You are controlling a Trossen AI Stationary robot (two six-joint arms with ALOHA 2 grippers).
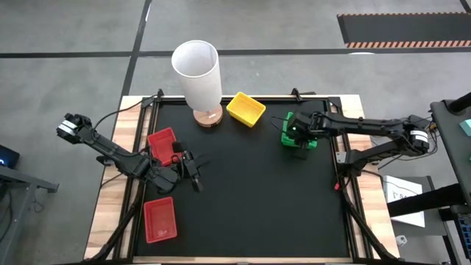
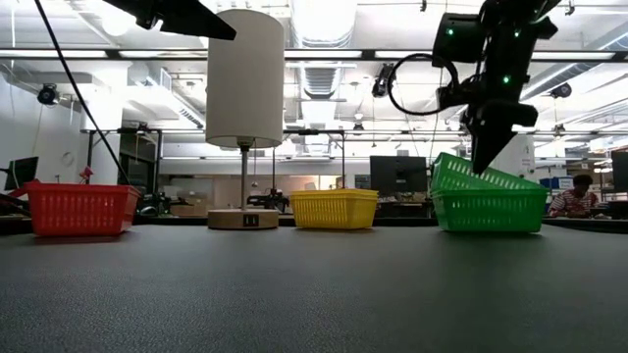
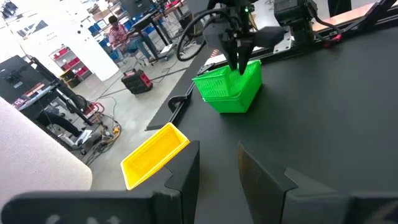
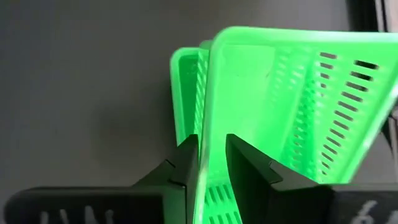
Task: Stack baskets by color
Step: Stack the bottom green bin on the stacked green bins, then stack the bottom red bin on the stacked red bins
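Two green baskets (image 1: 298, 140) sit at the table's right. The upper one (image 2: 486, 176) lies tilted in the lower one (image 2: 491, 210), one end raised. My right gripper (image 4: 212, 162) points steeply down over them, its open fingers on either side of the upper basket's wall. A yellow basket (image 1: 246, 109) stands at the far middle. One red basket (image 1: 163, 143) lies at the left and another (image 1: 160, 218) at the near left. My left gripper (image 3: 219, 171) hovers open and empty right of the far red basket. My right gripper's fingers (image 4: 186, 163) straddle the raised end wall (image 4: 205, 124) of the upper green basket from above, one inside the basket and one outside. The gap is wider than the wall, and I cannot tell whether a finger touches it. The basket rests slanting in the lower one.
A tall white cylinder (image 1: 197, 73) on a round wooden base (image 1: 209, 118) stands at the far middle, between the far red basket and the yellow one. The black mat (image 1: 250, 199) lies open in the middle and at the near right. A person sits in the room beyond (image 2: 574, 196).
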